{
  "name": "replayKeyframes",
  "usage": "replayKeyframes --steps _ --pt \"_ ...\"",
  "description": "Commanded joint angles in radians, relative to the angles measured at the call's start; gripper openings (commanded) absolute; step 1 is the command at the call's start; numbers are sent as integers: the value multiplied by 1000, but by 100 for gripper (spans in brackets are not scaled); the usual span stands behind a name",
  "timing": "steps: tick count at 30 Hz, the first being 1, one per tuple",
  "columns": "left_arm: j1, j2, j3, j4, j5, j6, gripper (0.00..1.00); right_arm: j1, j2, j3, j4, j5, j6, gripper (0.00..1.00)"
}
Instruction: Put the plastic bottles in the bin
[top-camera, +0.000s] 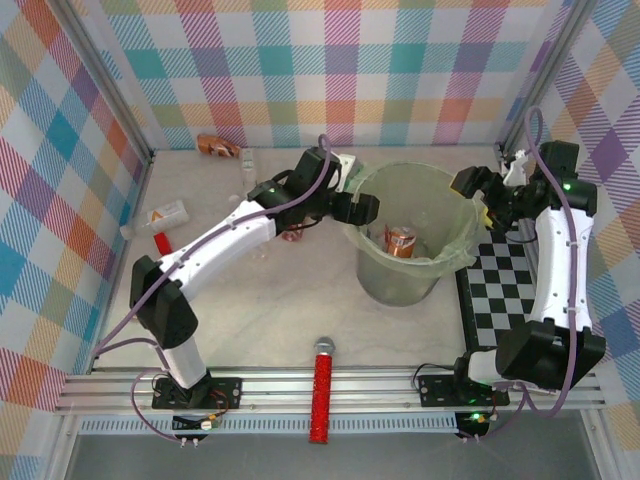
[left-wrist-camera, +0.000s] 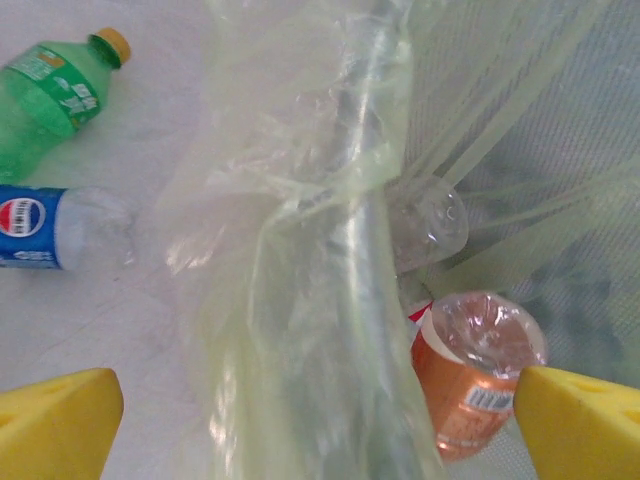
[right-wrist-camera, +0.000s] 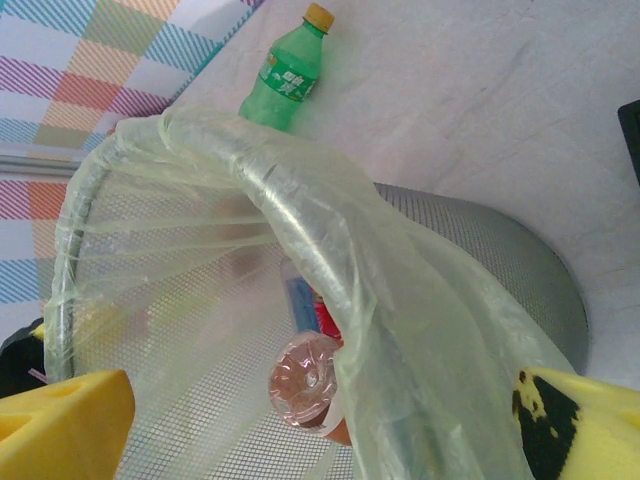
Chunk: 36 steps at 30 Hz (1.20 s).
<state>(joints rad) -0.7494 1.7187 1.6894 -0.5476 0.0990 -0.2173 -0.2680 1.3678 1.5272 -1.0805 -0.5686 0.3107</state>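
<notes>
- Left jaws hang spread wide over the left rim of the bin (top-camera: 400, 285), gripping nothing. Right jaws are just as wide and empty over its right rim.
- In the bin are an orange bottle (left-wrist-camera: 470, 385) and a clear bottle (left-wrist-camera: 430, 220) touching it. Through the liner the right wrist view hints at a blue-and-red label too.
- On the desk (top-camera: 280, 310) just left of the bin, a green bottle (left-wrist-camera: 50, 105) and a blue bottle (left-wrist-camera: 45, 228) lie on their sides, close together.
- The blue one's long axis points at the bin. The green one lies slanted, cap toward the bin side.
- Both lie on the left jaws' side, so I'd judge the left arm nearer. The right would have to reach across the bin.
- Farther left lie a brown bottle (top-camera: 215, 146) by the far wall and a white-label bottle (top-camera: 160, 215).
</notes>
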Motion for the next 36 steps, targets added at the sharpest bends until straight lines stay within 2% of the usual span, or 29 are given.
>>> replayKeyframes --steps 1,7,13,17,22,25,30,36 --pt "24 -95 0 -128 -97 66 100 0 -9 -7 49 -46 8 97" --pt "167 -150 -5 -223 -175 36 100 1 5 14 63 -78 -5 97" --pt "435 -144 -45 -197 -204 -93 100 1 7 38 72 -100 -16 97" --pt "607 -106 -96 -91 -233 -287 100 3 8 35 89 -138 -13 97" --pt "786 -64 -249 118 -228 -710 100 7 -3 -7 121 -169 2 96" --pt "815 1 -229 101 -289 -868 100 14 -9 -30 130 -192 2 96" --pt "827 118 -146 7 -364 -1032 100 18 -10 -53 144 -216 2 96" --pt "844 224 -105 -19 -386 -1122 100 20 -16 -66 130 -219 -12 96"
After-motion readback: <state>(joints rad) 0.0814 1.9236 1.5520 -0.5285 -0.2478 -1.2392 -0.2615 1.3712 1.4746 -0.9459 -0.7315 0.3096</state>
